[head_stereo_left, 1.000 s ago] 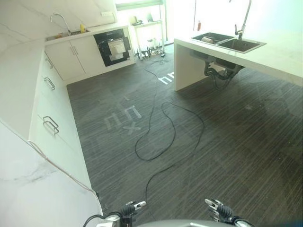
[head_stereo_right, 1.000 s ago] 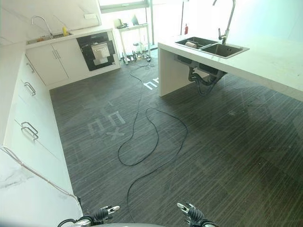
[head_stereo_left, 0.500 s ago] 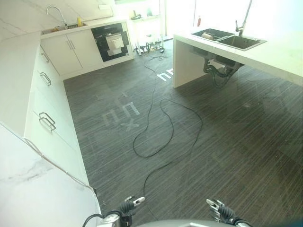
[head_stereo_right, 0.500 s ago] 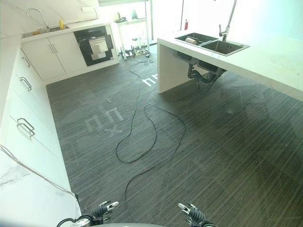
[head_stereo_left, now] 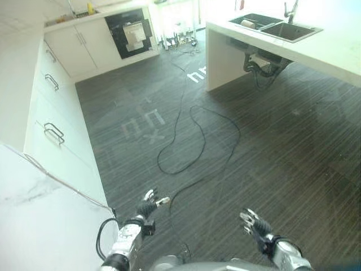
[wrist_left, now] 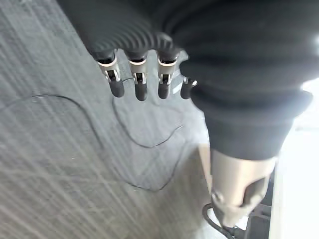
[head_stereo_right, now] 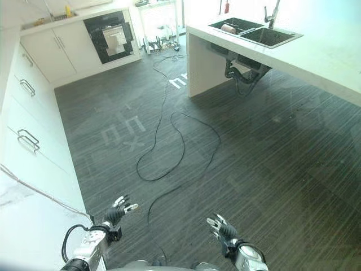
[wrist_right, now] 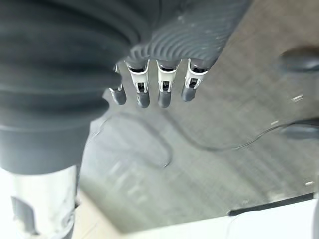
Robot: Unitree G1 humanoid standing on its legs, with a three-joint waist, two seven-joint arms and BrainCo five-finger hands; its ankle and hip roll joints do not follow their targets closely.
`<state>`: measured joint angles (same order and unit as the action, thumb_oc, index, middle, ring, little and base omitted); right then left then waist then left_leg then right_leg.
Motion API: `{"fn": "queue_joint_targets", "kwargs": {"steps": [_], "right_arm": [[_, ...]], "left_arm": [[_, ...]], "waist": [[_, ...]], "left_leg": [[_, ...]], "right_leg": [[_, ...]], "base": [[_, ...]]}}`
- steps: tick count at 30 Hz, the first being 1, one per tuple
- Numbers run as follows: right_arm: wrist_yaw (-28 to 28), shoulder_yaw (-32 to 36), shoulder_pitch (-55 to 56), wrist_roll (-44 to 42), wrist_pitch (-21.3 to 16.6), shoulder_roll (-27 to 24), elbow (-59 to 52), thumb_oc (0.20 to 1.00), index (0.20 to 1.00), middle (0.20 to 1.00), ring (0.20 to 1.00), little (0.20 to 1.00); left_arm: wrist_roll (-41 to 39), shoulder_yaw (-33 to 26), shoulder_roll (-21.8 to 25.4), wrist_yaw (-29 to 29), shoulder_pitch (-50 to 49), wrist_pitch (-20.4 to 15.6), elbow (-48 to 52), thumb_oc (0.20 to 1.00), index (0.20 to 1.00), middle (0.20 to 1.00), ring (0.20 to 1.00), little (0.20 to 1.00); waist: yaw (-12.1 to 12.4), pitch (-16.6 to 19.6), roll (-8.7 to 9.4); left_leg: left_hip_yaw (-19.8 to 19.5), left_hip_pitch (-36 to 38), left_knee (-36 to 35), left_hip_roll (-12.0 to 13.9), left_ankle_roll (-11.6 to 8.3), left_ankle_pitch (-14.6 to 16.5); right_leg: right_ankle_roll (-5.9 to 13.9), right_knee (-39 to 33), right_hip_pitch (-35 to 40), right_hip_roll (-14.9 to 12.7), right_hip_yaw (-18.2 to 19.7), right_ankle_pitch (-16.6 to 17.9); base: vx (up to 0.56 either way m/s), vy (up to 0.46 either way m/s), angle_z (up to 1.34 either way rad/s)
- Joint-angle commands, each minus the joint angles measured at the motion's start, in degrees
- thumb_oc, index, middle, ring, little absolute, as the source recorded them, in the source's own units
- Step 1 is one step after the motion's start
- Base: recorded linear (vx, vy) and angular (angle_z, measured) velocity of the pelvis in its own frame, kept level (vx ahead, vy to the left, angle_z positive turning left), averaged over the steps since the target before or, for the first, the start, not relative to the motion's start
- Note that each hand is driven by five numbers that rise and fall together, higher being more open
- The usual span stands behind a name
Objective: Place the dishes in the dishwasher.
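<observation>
hands (head_stereo_left: 148, 208) (head_stereo_left: 252, 224) seemingly relaxed open, holding nothing

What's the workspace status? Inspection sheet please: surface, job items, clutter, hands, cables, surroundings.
Surface: dark striped floor with pale markings.
Job's things: black built-in appliance in the far cabinets, possibly the dishwasher; an item, too small to identify, in the island sink.
Clutter: yellow bottle on the far counter.
Hands: left hand and right hand both open, fingers relaxed, holding nothing, above the floor.
Cables: long black cable looping across the floor.
Surroundings: white drawer fronts on the left, white island on the right.
</observation>
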<state>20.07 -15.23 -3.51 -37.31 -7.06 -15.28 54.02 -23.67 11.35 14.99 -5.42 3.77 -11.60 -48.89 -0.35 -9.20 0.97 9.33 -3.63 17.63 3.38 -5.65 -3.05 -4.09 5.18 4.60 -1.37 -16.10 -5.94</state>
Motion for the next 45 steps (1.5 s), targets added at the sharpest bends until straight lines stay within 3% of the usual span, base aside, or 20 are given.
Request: {"fn": "queue_joint_targets", "kwargs": {"steps": [1,3,4,7,9,12,14,17,18,21,23,24,27,30,32,35,36,37,39,45], "right_arm": [[2.1,-0.2,0.2,-2.8,-2.3,-0.7,1.0,1.0,1.0,1.0,1.0,1.0],[2.8,0.1,0.1,-2.1,-2.9,-0.8,-0.2,1.0,1.0,1.0,1.0,1.0],[2.9,0.3,1.0,-2.7,-2.8,-0.7,-2.3,1.0,1.0,1.0,1.0,1.0],[3.8,0.9,2.8,-2.9,-3.7,-0.5,-1.7,1.0,1.0,1.0,1.0,1.0],[4.0,1.1,3.1,-2.6,-4.0,-0.1,-1.2,1.0,1.0,1.0,1.0,1.0],[4.1,0.9,3.0,-3.8,-4.5,1.3,-0.7,1.0,1.0,1.0,1.0,1.0],[3.6,0.7,3.1,-4.2,-4.6,2.0,-2.2,1.0,1.0,1.0,1.0,1.0],[2.2,1.2,3.2,-5.4,-5.3,2.9,-3.6,1.0,1.0,1.0,1.0,1.0],[1.4,1.4,3.7,-6.4,-5.8,3.3,-4.2,1.0,1.0,1.0,1.0,1.0],[1.0,0.8,3.2,-7.6,-6.2,3.2,-3.5,1.0,1.0,1.0,1.0,1.0],[0.8,0.1,3.4,-5.9,-7.7,2.5,-3.8,1.0,1.0,1.0,1.0,1.0],[1.1,0.5,4.4,-6.1,-8.7,2.1,-3.9,1.0,1.0,1.0,1.0,1.0],[3.4,3.0,4.2,-7.0,-8.8,1.0,-2.0,1.0,1.0,1.0,1.0,1.0],[2.4,2.8,1.8,-7.4,-7.3,0.9,-0.1,1.0,1.0,1.0,1.0,1.0],[1.2,2.2,2.0,-6.3,-6.3,0.7,-1.2,1.0,1.0,1.0,1.0,1.0],[2.4,1.5,3.0,-4.2,-5.3,-0.8,-3.5,1.0,1.0,1.0,1.0,1.0],[4.5,1.8,4.0,-2.6,-4.5,-2.5,-4.5,1.0,1.0,1.0,1.0,1.0],[4.3,1.7,4.4,-2.5,-4.5,-2.6,-5.2,1.0,1.0,1.0,1.0,1.0],[4.3,1.5,2.8,-2.7,-5.1,-2.1,-4.4,1.0,1.0,1.0,1.0,1.0],[3.5,1.0,2.4,-2.4,-5.1,-1.8,-3.9,1.0,1.0,1.0,1.0,1.0]], "left_arm": [[0.8,2.1,0.9,-1.5,0.4,-3.3,0.2,1.0,1.0,1.0,1.0,1.0],[0.8,2.1,1.1,-0.7,-1.1,-3.6,1.6,1.0,1.0,1.0,1.0,1.0],[0.1,2.3,0.9,0.2,-2.0,-3.0,2.1,1.0,1.0,1.0,1.0,1.0],[0.1,2.2,0.1,0.0,-3.6,-4.1,0.7,1.0,1.0,1.0,1.0,1.0],[0.2,1.3,0.1,-0.1,-4.3,-4.7,-0.3,1.0,1.0,1.0,1.0,1.0],[1.4,1.0,1.3,-0.3,-4.7,-4.7,-1.8,1.0,1.0,1.0,1.0,1.0],[1.7,1.2,2.5,-1.0,-4.1,-4.2,-2.1,1.0,1.0,1.0,1.0,1.0],[1.4,2.4,4.0,-2.6,-1.9,-3.1,-2.4,1.0,1.0,1.0,1.0,1.0],[2.0,3.2,4.6,-3.0,-1.2,-2.7,-2.0,1.0,1.0,1.0,1.0,1.0],[1.5,4.7,4.9,-1.7,-0.8,-1.7,-0.7,1.0,1.0,1.0,1.0,1.0],[1.3,4.5,4.7,-2.4,-1.2,-2.3,0.2,1.0,1.0,1.0,1.0,1.0],[2.1,4.9,4.5,-3.1,-1.2,-2.5,0.6,1.0,1.0,1.0,1.0,1.0],[2.1,4.9,4.3,-3.1,-0.6,-2.8,0.7,1.0,1.0,1.0,1.0,1.0],[2.5,4.2,3.3,-3.9,-0.8,-5.7,-2.4,1.0,1.0,1.0,1.0,1.0],[2.1,3.9,2.2,-3.3,-1.1,-5.8,-3.5,1.0,1.0,1.0,1.0,1.0],[3.1,3.1,2.0,-3.2,-1.8,-5.8,-3.1,1.0,1.0,1.0,1.0,1.0],[0.8,2.0,2.4,-2.9,-3.3,-5.6,-2.2,1.0,1.0,1.0,1.0,1.0],[0.2,1.3,2.4,-2.8,-3.4,-4.8,-1.4,1.0,1.0,1.0,1.0,1.0],[2.3,1.3,2.4,-3.4,-3.7,-4.5,0.4,1.0,1.0,1.0,1.0,1.0],[2.4,2.1,2.3,-2.7,-5.8,-4.3,2.8,1.0,1.0,1.0,1.0,1.0]], "waist": [[0.6,0.9,0.02],[1.3,0.5,-1.54],[1.9,0.7,-3.24],[3.1,1.1,-4.44],[3.0,1.4,-3.82],[4.7,2.5,-2.05],[4.4,3.2,-0.63],[3.9,4.2,-1.18],[3.6,4.1,-1.41],[1.9,2.6,-3.08],[-0.3,1.7,-2.67],[-2.1,1.2,-1.76],[-4.6,-0.6,0.52],[-4.3,-0.1,1.23],[-5.5,1.9,0.84],[-5.8,3.1,1.3],[-5.0,2.9,1.66],[-4.2,2.5,2.33],[-2.0,1.6,1.77],[1.9,0.9,-1.01]], "left_leg": [[-0.2,-1.2,1.8,2.5,1.42,1.9],[1.1,-1.4,-4.8,3.2,0.37,-1.6],[3.6,-2.8,-12.8,5.1,-1.6,-7.7],[9.8,-4.4,-19.8,6.9,-2.34,-11.8],[12.1,-4.1,-19.1,6.2,-0.47,-9.0],[8.0,-4.6,-17.2,2.9,3.13,-4.4],[6.8,-3.6,-16.4,0.6,5.47,-2.2],[4.7,-2.1,-15.0,-1.0,8.01,0.8],[3.7,-1.5,-13.7,-1.9,9.14,2.6],[2.0,2.0,-13.1,-2.1,10.25,4.4],[-0.4,5.2,-14.0,-3.6,9.3,5.1],[-2.2,7.6,-15.1,-5.0,9.05,6.1],[-3.7,14.3,-17.3,-6.5,7.09,9.9],[-4.5,16.9,-11.3,-6.4,8.03,16.7],[-4.5,17.6,-6.7,-4.1,6.17,13.5],[-2.7,13.1,9.4,-0.5,1.79,4.0],[-1.9,6.1,22.2,2.1,0.05,0.2],[-1.7,1.7,22.9,2.0,0.9,0.9],[0.2,0.3,9.9,1.3,2.38,2.3],[-6.3,-1.9,-17.3,4.9,-1.48,-5.8]], "right_leg": [[4.99,-3.5,2.3,-1.0,5.0,3.4],[5.27,-3.8,4.0,0.2,5.2,1.8],[5.34,-4.9,6.8,1.5,4.8,0.2],[5.03,-5.1,11.4,2.8,4.3,-3.2],[5.19,-2.9,12.2,1.9,3.9,-5.2],[7.71,3.0,12.9,-0.5,5.7,-7.3],[10.64,9.3,10.5,-2.6,7.2,-2.7],[13.46,25.8,5.1,-3.7,8.9,4.8],[13.65,36.5,1.4,-3.9,9.2,7.2],[11.86,47.4,-11.7,-5.5,8.1,9.3],[10.99,34.6,-16.8,-4.2,6.1,8.6],[11.05,23.7,-17.5,-4.4,5.6,9.6],[14.65,-0.3,-19.7,-10.6,0.0,18.4],[13.03,2.7,-18.6,-9.8,1.4,17.6],[10.83,4.8,-17.8,-7.2,2.8,14.3],[7.24,4.6,-14.1,-5.5,2.9,10.3],[4.69,4.3,-9.7,-4.2,3.4,7.3],[4.43,3.2,-7.2,-4.3,3.9,6.6],[5.57,0.6,-2.8,-2.8,5.7,5.0],[6.84,-1.8,4.0,0.2,11.5,0.1]], "base": [[0.23,0.027,-0.05],[0.38,0.115,-0.21],[0.46,0.161,-0.2],[0.58,0.161,-0.11],[0.48,0.158,-0.43],[0.46,0.204,-0.41],[0.39,0.244,-0.58],[0.32,0.262,-0.13],[0.42,0.305,0.43],[0.36,0.189,0.94],[0.47,-0.039,0.44],[0.57,-0.137,0.52],[0.7,-0.26,1.23],[0.53,-0.208,0.42],[0.38,-0.15,-0.49],[0.36,-0.209,0.1],[0.53,-0.245,-0.66],[0.64,-0.148,-1.32],[0.44,0.097,-1.07],[0.37,0.234,-0.68]]}}
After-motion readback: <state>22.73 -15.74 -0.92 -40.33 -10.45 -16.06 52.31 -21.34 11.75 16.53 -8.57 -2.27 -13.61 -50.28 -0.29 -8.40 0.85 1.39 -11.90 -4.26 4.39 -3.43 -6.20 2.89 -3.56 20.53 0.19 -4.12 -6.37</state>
